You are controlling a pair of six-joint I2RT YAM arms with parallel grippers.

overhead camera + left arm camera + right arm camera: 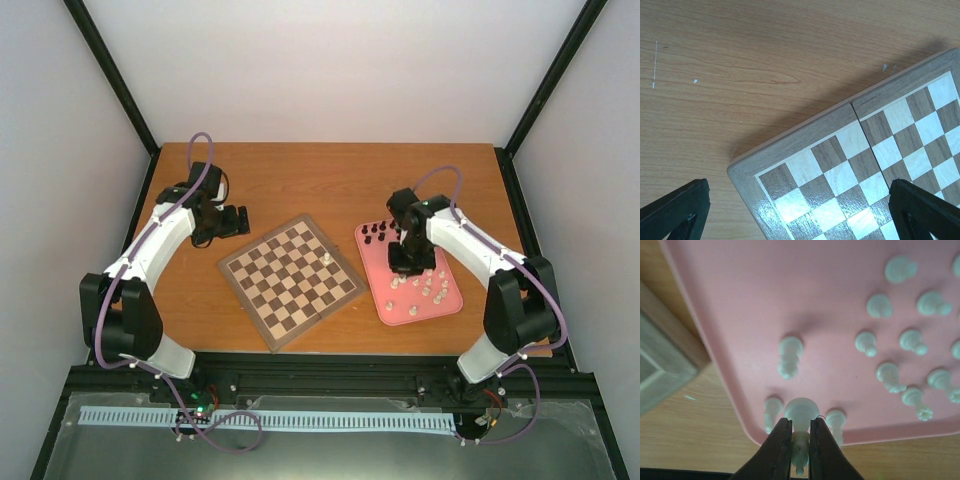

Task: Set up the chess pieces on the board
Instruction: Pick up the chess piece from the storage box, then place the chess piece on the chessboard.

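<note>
To my right a pink tray (375, 272) lies askew on the wooden table (330, 180), its low rim rounded at the corners. Out on my left the bare wood carries a thin pale scratch (655, 60) and a small white speck (695, 80) just beside it. White walls (340, 70) close me in on three sides, with slanting black frame posts (115, 75) at the corners. Below the table's near edge runs a black rail (330, 365), then a light-blue toothed strip (300, 420) lying across a grey metal sheet (330, 455).

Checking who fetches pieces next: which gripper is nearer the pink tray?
Right. The right gripper is over the pink tray, shut on a white piece; the left gripper hangs open beside the left corner of the board.
</note>
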